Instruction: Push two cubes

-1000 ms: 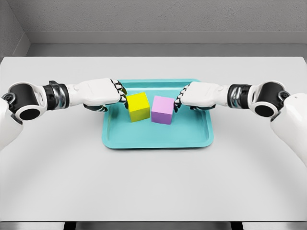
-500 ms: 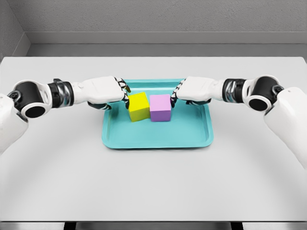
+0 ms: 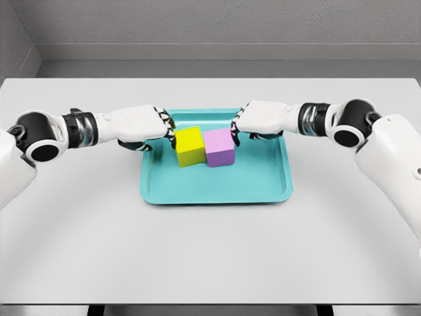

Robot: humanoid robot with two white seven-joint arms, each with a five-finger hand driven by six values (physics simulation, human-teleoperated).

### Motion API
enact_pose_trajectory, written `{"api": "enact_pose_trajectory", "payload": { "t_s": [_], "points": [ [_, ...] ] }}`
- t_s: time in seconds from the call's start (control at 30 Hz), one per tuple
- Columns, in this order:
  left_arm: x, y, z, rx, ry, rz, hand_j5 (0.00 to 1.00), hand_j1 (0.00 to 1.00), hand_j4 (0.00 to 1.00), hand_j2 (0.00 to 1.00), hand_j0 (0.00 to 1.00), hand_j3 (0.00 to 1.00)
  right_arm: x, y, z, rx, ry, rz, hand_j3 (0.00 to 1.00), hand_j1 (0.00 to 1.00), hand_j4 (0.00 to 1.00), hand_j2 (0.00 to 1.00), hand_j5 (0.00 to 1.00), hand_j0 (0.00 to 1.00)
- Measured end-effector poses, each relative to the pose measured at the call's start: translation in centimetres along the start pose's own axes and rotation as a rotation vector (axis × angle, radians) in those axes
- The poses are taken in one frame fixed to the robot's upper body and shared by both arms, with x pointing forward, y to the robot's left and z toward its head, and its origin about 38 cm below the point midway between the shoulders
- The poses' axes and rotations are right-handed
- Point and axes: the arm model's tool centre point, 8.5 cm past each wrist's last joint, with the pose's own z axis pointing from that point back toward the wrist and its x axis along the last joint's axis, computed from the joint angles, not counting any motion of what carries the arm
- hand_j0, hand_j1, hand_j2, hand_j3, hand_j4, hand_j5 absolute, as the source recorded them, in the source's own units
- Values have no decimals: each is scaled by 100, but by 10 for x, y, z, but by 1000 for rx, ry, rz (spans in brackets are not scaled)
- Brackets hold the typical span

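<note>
Two cubes side by side inside the teal tray point(image 3: 276, 191) on the white table point(image 3: 210, 250): yellow cube point(image 3: 189, 146) on the left, purple cube point(image 3: 219, 147) on the right, faces meeting with no gap to see. Left hand point(image 3: 141, 125) with fingers curled into a loose fist, holding nothing, knuckles at the yellow cube's outer face. Right hand point(image 3: 258, 120) curled likewise, fingertips against the purple cube's outer upper corner. Probably the closing squeeze, nearly done. Best done with equal, gentle pressure from both sides, low on the faces and through the centres. On the purple cube especially, contact lower than that corner, to avoid twisting or tipping. Risk otherwise: the pair skidding toward one tray wall.
</note>
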Motion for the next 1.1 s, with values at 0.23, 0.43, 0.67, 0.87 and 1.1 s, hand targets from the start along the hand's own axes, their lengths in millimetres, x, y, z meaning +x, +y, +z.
{"api": "enact_pose_trajectory", "payload": {
  "t_s": [0.23,0.43,0.67,0.87,1.1],
  "points": [
    [-6,-9,9,-57,21,-54,63,63,63,63,63,63,-1,0,-1,-4,1,-13,62,62,62,62,62,62],
    [-10,-12,15,-74,35,-70,61,61,61,61,61,61,-5,-4,0,-3,10,-3,62,62,62,62,62,62],
    [-24,2,33,-30,89,-72,61,61,61,61,61,61,-11,-1,4,8,25,-9,62,62,62,62,62,62],
    [-35,5,51,-19,128,-65,61,61,61,61,61,61,-7,11,34,25,36,36,62,62,62,62,62,62],
    [-39,3,55,-20,136,-54,61,61,61,61,61,61,25,2,65,0,-8,157,62,62,62,62,62,62]
  ]
}}
